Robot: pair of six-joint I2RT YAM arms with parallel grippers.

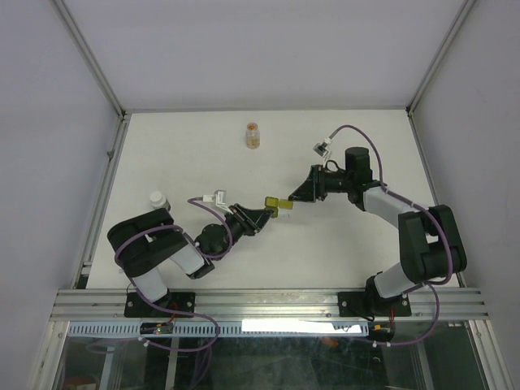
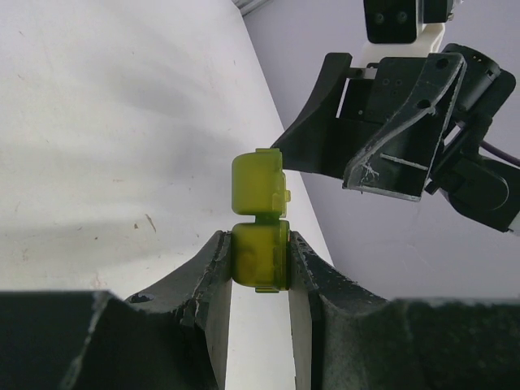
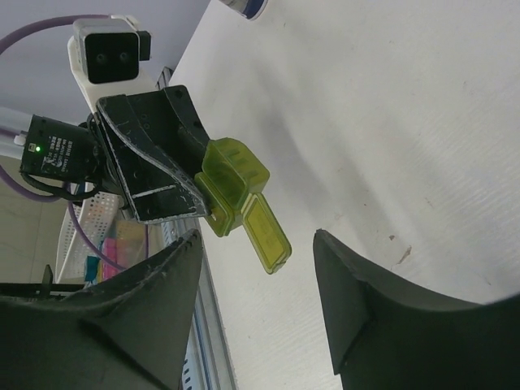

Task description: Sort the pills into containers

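Left tool (image 2: 260, 248) grips the olive-green pill box (image 2: 258, 187); right tool (image 3: 257, 237) spread beside it.
I see a white-capped vial (image 1: 158, 197) far left and the pills (image 1: 253, 140) in their clear bottle (image 1: 253, 129) at the back of the tabletop (image 1: 341, 268). My left tool pinches the pill box, lid flipped open, over mid-tabletop; my right tool's jaws stand apart just beside it.

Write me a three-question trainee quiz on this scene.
1. True or false: the left pincer is shut on the green box.
2. The pill bottle sits: A) inside the box; B) on the far side of the table, apart from both arms; C) under the left arm.
3. Fill in: the right pincer is ____, gripping nothing.
Key: 1 true; 2 B; 3 open.
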